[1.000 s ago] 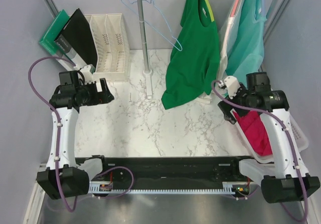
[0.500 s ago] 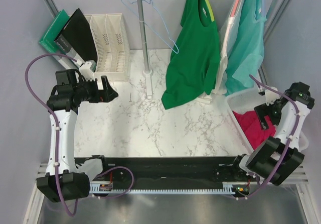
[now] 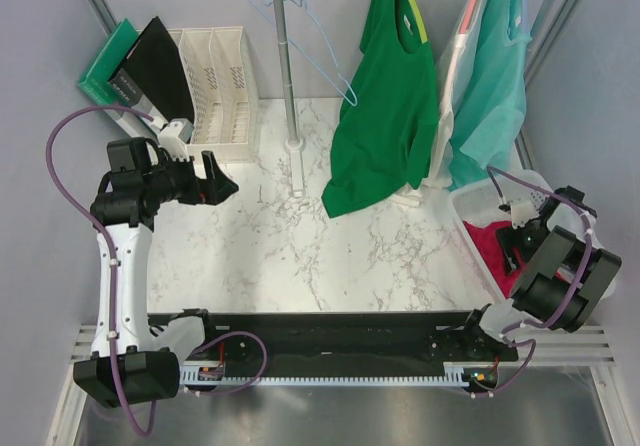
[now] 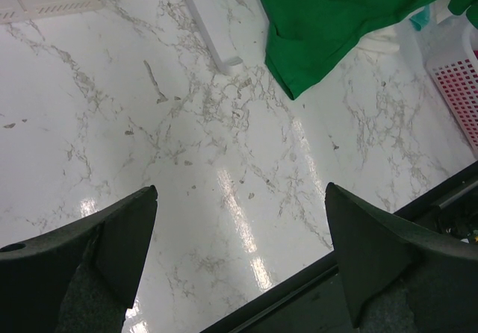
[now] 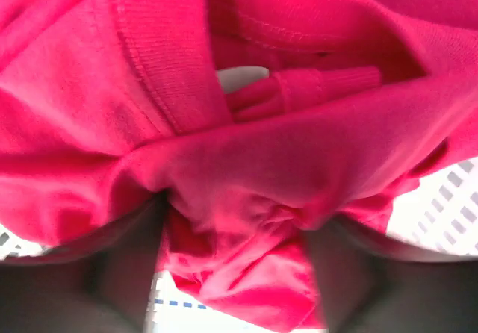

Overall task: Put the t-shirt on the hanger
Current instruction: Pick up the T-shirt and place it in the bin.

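Observation:
The crimson t-shirt [image 3: 489,242] lies bunched in a white mesh basket [image 3: 468,202] at the right edge of the table. My right gripper [image 3: 514,253] is down in the basket. In the right wrist view its fingers [image 5: 127,262] stand apart, with folds of the t-shirt [image 5: 246,161] bulging between them and draped over their tips; the right gripper [image 5: 235,266] is closing on it. The light-blue wire hanger [image 3: 346,88] hangs from the rail at the back, left of the green shirt. My left gripper [image 3: 218,181] is open and empty above the marble at the left, as the left wrist view [image 4: 239,228] shows.
A dark green t-shirt [image 3: 385,116] and a teal t-shirt [image 3: 495,86] hang on the rail. The rack pole [image 3: 288,76] stands on the table at the back. A white file organiser [image 3: 215,86] and black folder [image 3: 160,66] sit back left. The basket's corner [image 4: 455,72] shows in the left wrist view.
My right arm has swung out to the right and folded down, taking its gripper into the basket onto the crimson t-shirt. My left gripper has edged slightly right.

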Motion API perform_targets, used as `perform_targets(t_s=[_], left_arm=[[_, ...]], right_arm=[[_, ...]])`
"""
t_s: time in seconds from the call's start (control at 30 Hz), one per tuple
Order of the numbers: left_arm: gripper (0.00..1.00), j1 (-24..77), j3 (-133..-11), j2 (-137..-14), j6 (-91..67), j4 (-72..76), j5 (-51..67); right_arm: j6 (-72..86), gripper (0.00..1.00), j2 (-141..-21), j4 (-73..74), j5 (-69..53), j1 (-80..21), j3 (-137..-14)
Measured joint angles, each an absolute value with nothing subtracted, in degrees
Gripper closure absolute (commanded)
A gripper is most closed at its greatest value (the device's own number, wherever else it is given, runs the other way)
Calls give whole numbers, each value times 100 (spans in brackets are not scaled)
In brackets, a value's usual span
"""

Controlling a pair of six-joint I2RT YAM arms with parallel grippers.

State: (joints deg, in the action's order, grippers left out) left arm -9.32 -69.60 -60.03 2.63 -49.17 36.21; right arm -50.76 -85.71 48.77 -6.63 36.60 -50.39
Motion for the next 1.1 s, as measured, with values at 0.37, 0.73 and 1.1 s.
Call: perform_targets(t_s=[0.37,0.73,1.1], left_arm=[[1,-932,-6960,-5614,263,-4652,3629],[1,-932,-6965,-5286,-64,-4108,3612],[1,-932,-7024,-5179,-565,-3531,3647]], right_arm=[[-5334,100,-7719,6405,-1743,3677,-6917],[-5426,100,-6700,7575,-3612,1815,-9747],[-1551,100,-6667,5352,-6206,819,-10971]])
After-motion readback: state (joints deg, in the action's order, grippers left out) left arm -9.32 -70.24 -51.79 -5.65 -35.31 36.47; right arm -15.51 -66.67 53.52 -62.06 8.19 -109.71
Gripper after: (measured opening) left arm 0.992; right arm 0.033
